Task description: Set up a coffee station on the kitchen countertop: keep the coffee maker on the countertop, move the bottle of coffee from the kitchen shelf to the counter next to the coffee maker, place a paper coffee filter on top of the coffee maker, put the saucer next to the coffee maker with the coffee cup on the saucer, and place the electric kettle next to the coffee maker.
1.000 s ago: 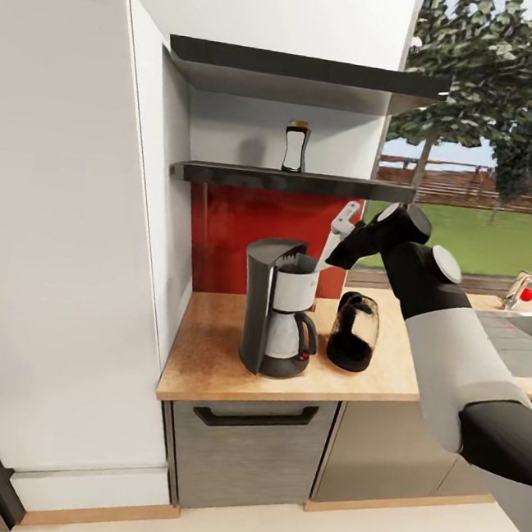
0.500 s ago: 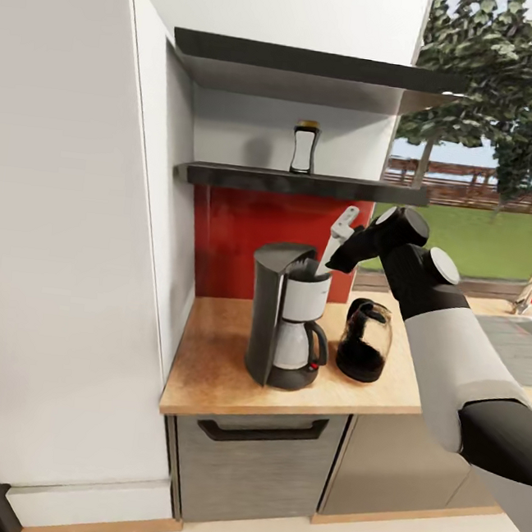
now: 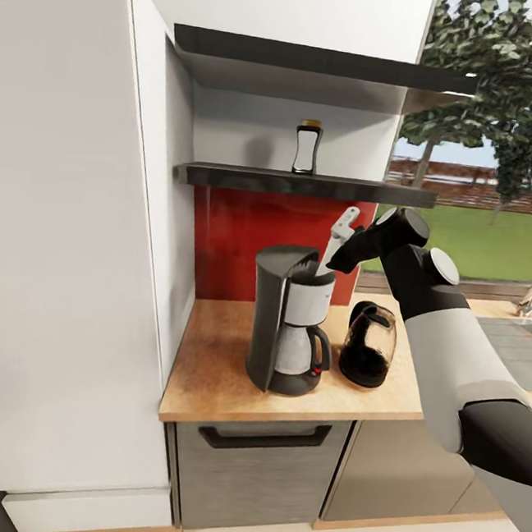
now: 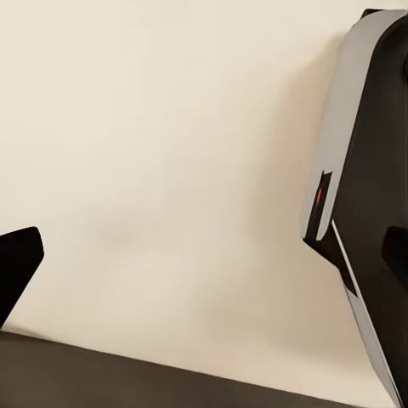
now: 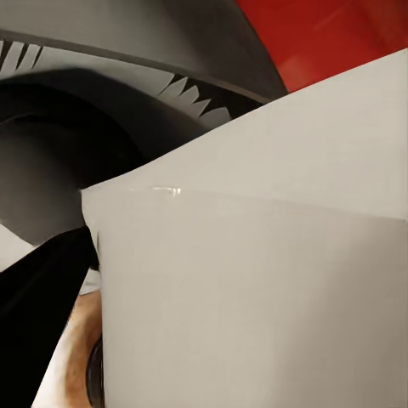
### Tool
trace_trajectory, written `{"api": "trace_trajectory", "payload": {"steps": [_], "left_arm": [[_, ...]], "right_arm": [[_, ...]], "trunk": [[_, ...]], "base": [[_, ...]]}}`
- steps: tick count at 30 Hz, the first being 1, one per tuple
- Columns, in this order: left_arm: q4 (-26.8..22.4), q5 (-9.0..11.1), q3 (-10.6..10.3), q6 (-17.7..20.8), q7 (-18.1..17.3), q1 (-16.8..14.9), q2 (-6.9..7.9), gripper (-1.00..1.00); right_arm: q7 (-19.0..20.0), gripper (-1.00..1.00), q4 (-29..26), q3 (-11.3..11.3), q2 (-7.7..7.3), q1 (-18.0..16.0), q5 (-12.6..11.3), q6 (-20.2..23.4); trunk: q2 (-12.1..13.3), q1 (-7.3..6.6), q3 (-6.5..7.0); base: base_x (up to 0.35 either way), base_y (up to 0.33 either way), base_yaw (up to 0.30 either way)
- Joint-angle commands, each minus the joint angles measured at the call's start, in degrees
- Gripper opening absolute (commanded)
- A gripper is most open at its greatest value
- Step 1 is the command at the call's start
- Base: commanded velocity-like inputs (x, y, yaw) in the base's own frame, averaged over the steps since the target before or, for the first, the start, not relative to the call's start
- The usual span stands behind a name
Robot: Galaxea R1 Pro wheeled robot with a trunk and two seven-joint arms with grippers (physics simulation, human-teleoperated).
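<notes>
While the right gripper hangs just above the open top of the coffee maker, it's pinching the paper coffee filter, which stands up as a flat white sheet tilted back toward the red wall panel. In the right wrist view the filter blocks most of the frame, with the maker's dark toothed basket rim behind it, so I think the lower edge is at or just inside the basket, but contact can't be confirmed. Jaws look well apart, with the paper between them. Step in hand: seat the filter on the coffee maker. To do it well: lower straight into the basket, keep the sheet centred over the opening, release only once it's supported, and don't nudge the machine. The electric kettle sits just beside the coffee maker on the sink side, on the kitchen countertop. The bottle of coffee is on the kitchen shelf directly above the coffee maker, not yet moved. Left gripper: a dark fingertip shows over pale floor; can't tell its opening.
</notes>
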Motion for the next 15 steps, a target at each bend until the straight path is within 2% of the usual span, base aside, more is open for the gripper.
{"api": "trace_trajectory", "payload": {"steps": [1, 7, 12, 15], "left_arm": [[0.1, -0.6, 0.4, -0.3, 0.2, 0.0, 0.01, 1.0], [0.1, -0.6, 0.4, -0.3, 0.2, 0.0, 0.03, 1.0], [0.1, -0.6, 0.4, -0.3, 0.2, 0.0, 0.08, 1.0], [0.1, -0.6, 0.4, -0.3, 0.2, 0.0, 0.08, 1.0]], "right_arm": [[0.3, -1.0, -0.1, 0.2, -0.06, 0.0, 0.3, 0.3], [0.1, -1.0, 0.0, 0.2, -0.16, 0.1, 0.7, 0.3], [-1.8, -1.0, 0.1, 0.2, -0.11, 0.5, 3.2, 0.3], [-2.1, -1.0, 0.5, 0.2, -0.09, 0.6, 3.8, 0.3]], "trunk": [[-0.1, 0.04, -0.05], [-0.1, 0.04, -0.05], [-0.1, 0.04, -0.05], [-0.1, 0.04, -0.05]], "base": [[0.138, 0.0, 0.0], [0.038, 0.0, 0.0], [0.004, 0.0, 0.0], [0.0, 0.0, 0.0]]}}
